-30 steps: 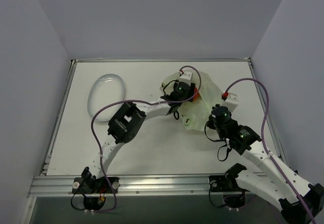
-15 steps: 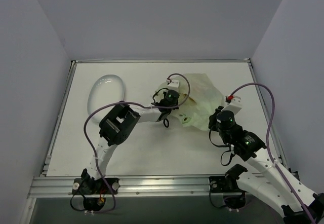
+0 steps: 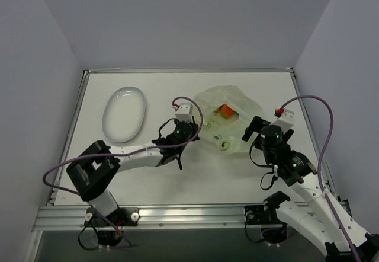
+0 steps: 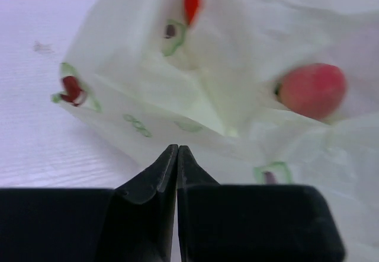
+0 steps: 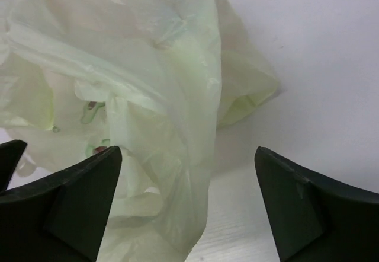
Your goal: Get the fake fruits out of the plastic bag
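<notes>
Beside the plastic bag (image 3: 244, 133), left end effector (image 4: 177, 148) pressed together; right end effector (image 5: 186, 149) spread (fake fruits (image 4: 312, 90) inside; white dish (image 3: 124, 115) apart)

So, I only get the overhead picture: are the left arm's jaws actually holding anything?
Observer: No. The left wrist view shows the left gripper with its jaws shut on nothing, just short of the plastic bag.
Operator: Any fruit besides the orange bit I see from above?
Observer: Yes, a pinkish-red fruit shows among the bag's folds in that same view.
Operator: And the right arm?
Observer: In its wrist view the right gripper has its jaws wide apart, with the bag's film ahead of them, not pinched.
</notes>
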Motion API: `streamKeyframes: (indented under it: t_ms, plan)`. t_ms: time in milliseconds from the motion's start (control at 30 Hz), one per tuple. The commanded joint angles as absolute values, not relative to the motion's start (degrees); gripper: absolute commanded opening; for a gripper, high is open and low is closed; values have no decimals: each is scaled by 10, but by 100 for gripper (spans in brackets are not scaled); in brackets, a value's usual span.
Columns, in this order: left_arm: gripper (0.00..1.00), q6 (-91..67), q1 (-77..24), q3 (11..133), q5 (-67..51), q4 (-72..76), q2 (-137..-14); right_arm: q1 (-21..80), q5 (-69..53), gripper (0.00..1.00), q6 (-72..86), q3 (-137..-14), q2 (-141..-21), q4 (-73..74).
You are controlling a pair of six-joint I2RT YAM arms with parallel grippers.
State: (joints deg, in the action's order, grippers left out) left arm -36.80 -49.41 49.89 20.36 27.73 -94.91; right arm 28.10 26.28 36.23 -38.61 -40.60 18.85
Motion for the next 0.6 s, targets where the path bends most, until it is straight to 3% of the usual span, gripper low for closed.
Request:
streamKeyframes:
  t_ms: [0, 67, 100, 233, 333, 467, 567]
  plan:
    - [2, -363, -515, 526, 203, 285, -883, 283, 218, 95, 295, -454, -430, 188]
    - [5, -356, -508, 540, 186, 246, -850, 281, 215, 94, 265, -484, -444, 168]
    - [16, -352, -508, 550, 175, 237, -840, 280, 192, 93, 256, -503, -451, 157]
    - [41, -358, -507, 566, 133, 171, -806, 272, 138, 93, 230, -625, -534, 145]
    - [50, -367, -500, 561, 110, 150, -809, 262, 192, 94, 235, -633, -583, 107]
    - [56, -366, -493, 568, 84, 149, -816, 114, 150, 66, 257, -611, -688, 24]
    - [62, -345, -493, 609, 78, 111, -834, 7, 40, 61, 276, -580, -758, -74]
